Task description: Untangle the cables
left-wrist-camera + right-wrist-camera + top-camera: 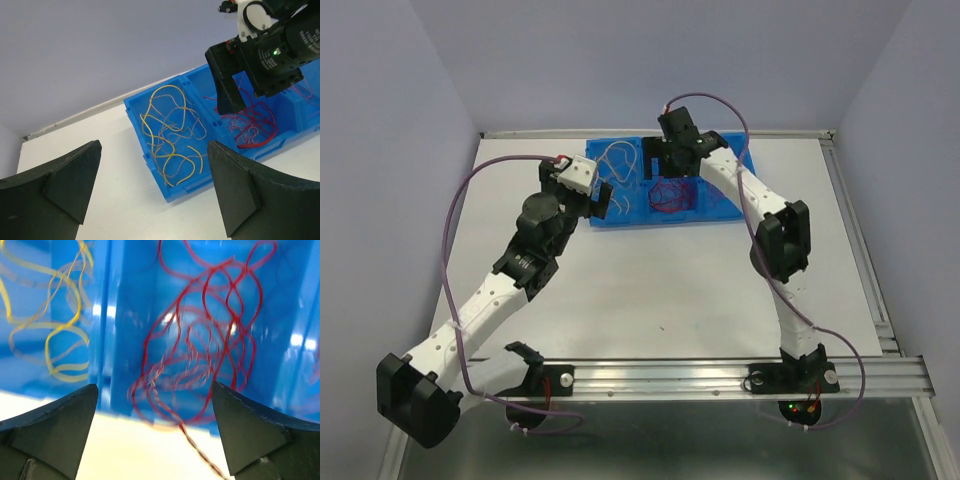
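Right tool [154,386]: spread wide, pinching nothing; hanging over the blue bin [620,222], above the second compartment from its left end.
Left tool [153,147]: likewise spread and empty; near the bin's left end, facing the left-end compartment.
Red cables [210,340]: loose tangle of loops in the bin's second compartment, straight ahead of the right tool and centred between its fingers [55,430]. One twisted strand (blurred) rising towards the right tool.
Cream-yellow cables [170,135]: separate heap in the bin's left-end compartment, parted from the red ones by a divider wall [107,315].
Reddish strands [300,90]: further along towards the bin's right end, too small to sort out.
Deciding relation: red tangle directly below the right tool, so probably a straight descent with no sideways reach.
Nearer arm: right for the red heap, left for the cream-yellow one.
Long axis: none clear in the red clump, roughly round. Bin itself running left to right, compartments side by side.
Risk: hair-thin loops overlapping, so a pinch likely to lift several at once.
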Tool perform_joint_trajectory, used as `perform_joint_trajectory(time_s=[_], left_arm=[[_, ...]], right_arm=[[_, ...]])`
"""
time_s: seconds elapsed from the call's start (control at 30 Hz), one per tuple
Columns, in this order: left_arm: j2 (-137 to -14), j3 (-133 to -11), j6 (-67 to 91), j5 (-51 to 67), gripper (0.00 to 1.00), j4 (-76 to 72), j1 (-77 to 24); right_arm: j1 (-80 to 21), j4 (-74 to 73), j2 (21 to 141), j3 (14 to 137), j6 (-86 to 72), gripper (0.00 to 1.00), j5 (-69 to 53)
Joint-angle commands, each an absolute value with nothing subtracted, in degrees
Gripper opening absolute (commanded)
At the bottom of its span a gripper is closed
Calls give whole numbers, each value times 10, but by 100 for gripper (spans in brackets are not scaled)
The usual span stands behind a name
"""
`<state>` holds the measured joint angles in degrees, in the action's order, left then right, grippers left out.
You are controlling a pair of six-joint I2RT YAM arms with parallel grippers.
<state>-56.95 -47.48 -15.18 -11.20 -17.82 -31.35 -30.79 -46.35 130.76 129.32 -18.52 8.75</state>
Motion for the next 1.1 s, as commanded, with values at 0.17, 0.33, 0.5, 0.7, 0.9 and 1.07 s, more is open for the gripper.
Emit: perform_joint_trajectory(time_s=[0.17, 0.33, 0.5, 0.7, 0.9, 1.07], left_arm=[[-621, -471, -159, -52, 99, -206, -309], [-664, -468, -160, 51, 99, -222, -289], [-748, -439, -144, 217, 99, -349, -250], [-859, -477, -158, 413, 96, -402, -207], [-949, -502, -127, 497, 91, -510, -192], [-996, -557, -84, 513, 85, -545, -195]], right_arm=[[-312, -302, 1076, 1093, -223, 97, 41], [-312, -280, 1055, 1049, -237, 100, 23], [-311, -266, 1038, 1032, -266, 100, 11], [-311, -242, 1009, 999, -269, 100, 4], [-312, -230, 999, 992, -274, 100, 4], [-311, -222, 984, 978, -278, 100, -11]])
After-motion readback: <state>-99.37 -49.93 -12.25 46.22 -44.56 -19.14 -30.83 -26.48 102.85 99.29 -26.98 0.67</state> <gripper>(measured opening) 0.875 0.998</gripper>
